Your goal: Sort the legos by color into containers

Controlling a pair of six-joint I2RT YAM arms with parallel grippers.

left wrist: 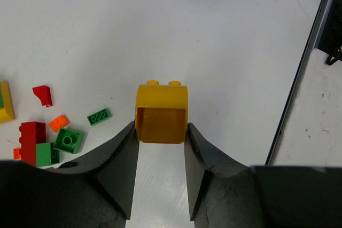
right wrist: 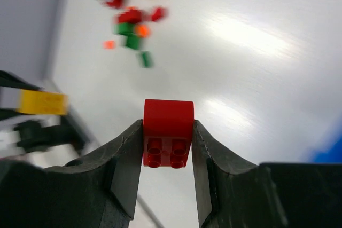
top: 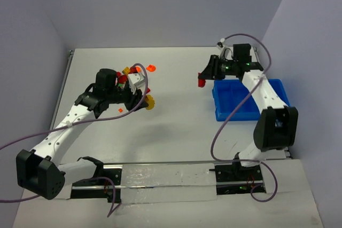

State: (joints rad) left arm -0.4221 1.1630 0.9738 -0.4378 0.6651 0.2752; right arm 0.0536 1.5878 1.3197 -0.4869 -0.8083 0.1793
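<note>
With left gripper (left wrist: 160, 134), clamps a yellow brick (left wrist: 161, 111) by its two sides, studs pointing away and hollow face toward the camera, lifted clear of the table (left wrist: 224, 52). With right gripper (right wrist: 168, 140), pinches a red brick (right wrist: 168, 117) the same way, studs toward the camera, also off the surface.

From above, hangs the red brick just beside the far-left corner of the bin (top: 246, 114), not yet over its compartments (top: 231, 97). Carries the yellow brick near the loose legos (top: 128, 71), well apart from the bin. Leaves red, green, orange and yellow pieces scattered on the far left of the table.

Reads as the carry step on both sides: two bricks picked, neither delivered.

Calls next for shifting the red brick over the bin, settling on one compartment for red, and opening the jaws low above it to stop any bounce. Cannot tell what already lies in the compartments, with the right arm across part of the bin. Calls then for bringing the yellow brick across the table to a different compartment, most likely after the right arm's retreat, to avoid a clash above the bin.
</note>
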